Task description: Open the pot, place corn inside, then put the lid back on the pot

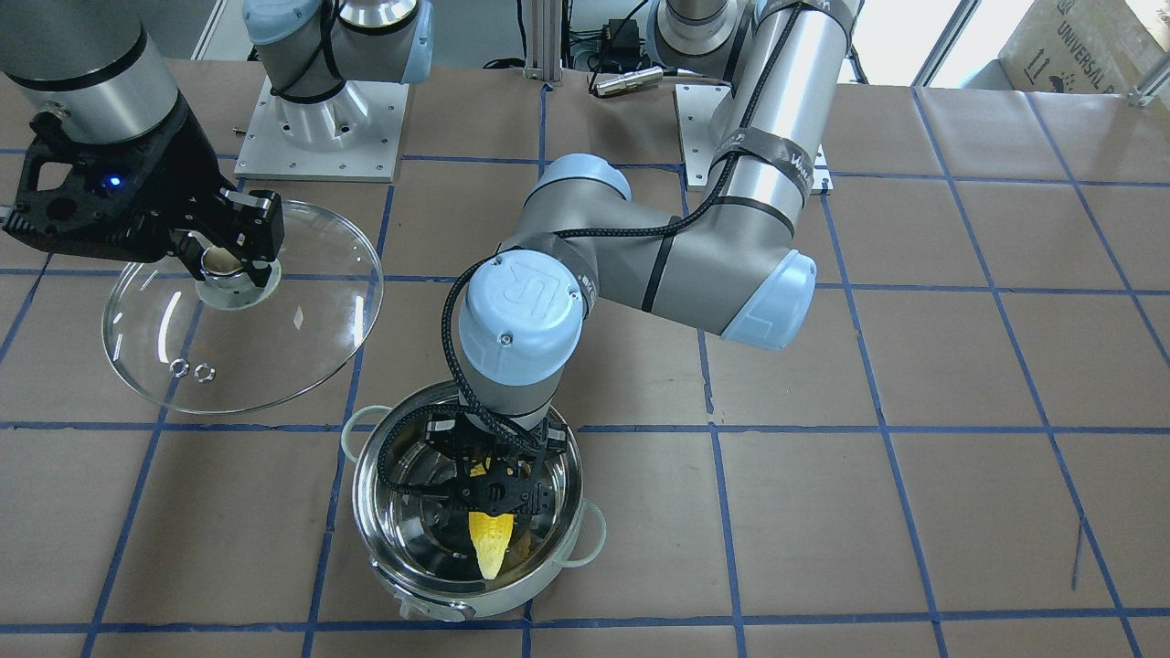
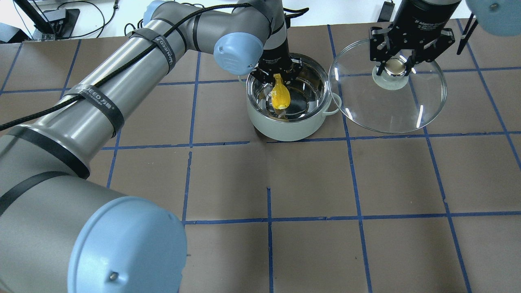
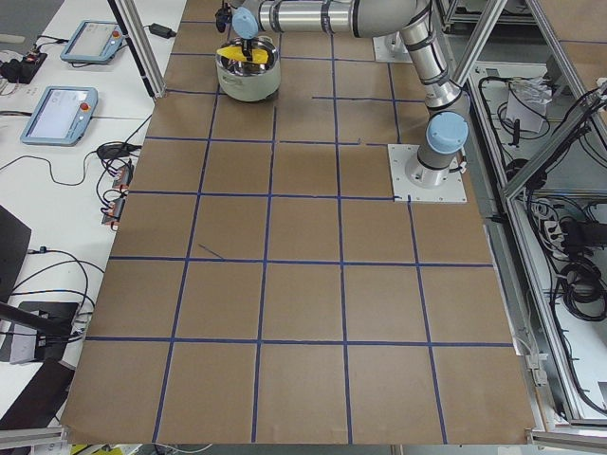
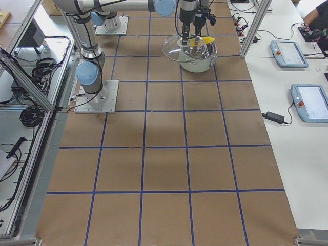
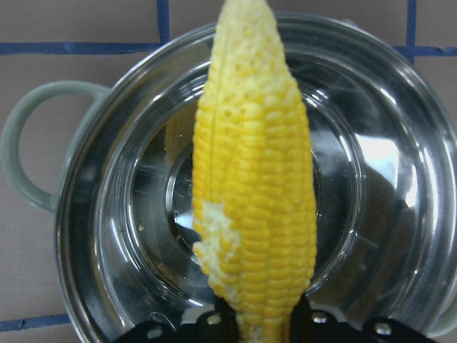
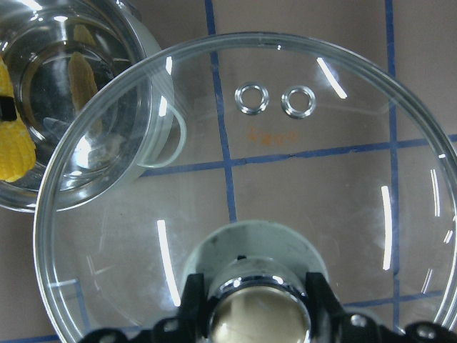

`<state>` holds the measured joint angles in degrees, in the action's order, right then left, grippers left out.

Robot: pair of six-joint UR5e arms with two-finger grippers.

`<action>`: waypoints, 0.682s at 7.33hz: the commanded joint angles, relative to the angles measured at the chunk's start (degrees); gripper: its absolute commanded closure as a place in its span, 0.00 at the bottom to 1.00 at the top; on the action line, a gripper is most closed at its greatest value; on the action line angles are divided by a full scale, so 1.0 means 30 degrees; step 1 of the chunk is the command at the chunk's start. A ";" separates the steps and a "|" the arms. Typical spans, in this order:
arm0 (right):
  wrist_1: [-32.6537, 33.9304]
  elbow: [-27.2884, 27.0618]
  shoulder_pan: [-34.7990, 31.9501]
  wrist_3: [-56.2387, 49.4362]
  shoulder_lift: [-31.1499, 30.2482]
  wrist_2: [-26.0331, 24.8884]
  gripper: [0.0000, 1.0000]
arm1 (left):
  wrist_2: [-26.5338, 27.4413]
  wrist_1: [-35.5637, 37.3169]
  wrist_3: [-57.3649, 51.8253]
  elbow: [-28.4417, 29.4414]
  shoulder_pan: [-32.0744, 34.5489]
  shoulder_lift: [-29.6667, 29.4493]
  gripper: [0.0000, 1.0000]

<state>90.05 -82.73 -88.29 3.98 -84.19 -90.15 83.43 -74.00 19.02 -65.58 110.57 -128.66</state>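
The table (image 2: 366,183), covered in brown paper with a blue tape grid, carries the open pot (image 2: 285,130). Widest of the task's things is the lid (image 2: 390,110), a clear glass dome with two metal-ringed vent holes (image 6: 253,98). The right gripper (image 2: 392,67) is clamped on its beige knob (image 6: 260,318) and holds it beside the pot, with one edge of the glass overlapping the pot's rim and handle. The pot is round and shiny steel inside, with pale mint loop handles (image 5: 13,150) and a whitish outer wall. The left gripper (image 2: 278,79) grasps the corn (image 2: 281,97) around its middle. The yellow cob tapers to a point and hangs over the pot's open mouth; whether it touches the bottom cannot be told.
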 commanded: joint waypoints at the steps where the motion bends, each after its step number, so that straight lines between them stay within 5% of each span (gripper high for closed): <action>1: 0.1003 0.0297 0.0014 -0.0329 0.2264 0.0338 0.57 | 0.0286 0.0263 0.0048 0.0179 0.0057 -0.0589 0.00; 4: -0.0888 0.2085 0.0160 -0.0332 0.2518 0.0490 0.59 | 0.0198 -0.0086 -0.0069 0.0209 -0.0408 0.0519 0.00; 5: -0.1244 0.2058 0.0249 -0.0302 0.1878 -0.0701 0.59 | 0.0198 -0.0465 -0.0301 0.0035 -0.0905 0.1394 0.00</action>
<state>88.27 -77.10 -87.94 2.94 -76.99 -89.34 84.06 -74.33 18.70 -65.09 109.35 -127.18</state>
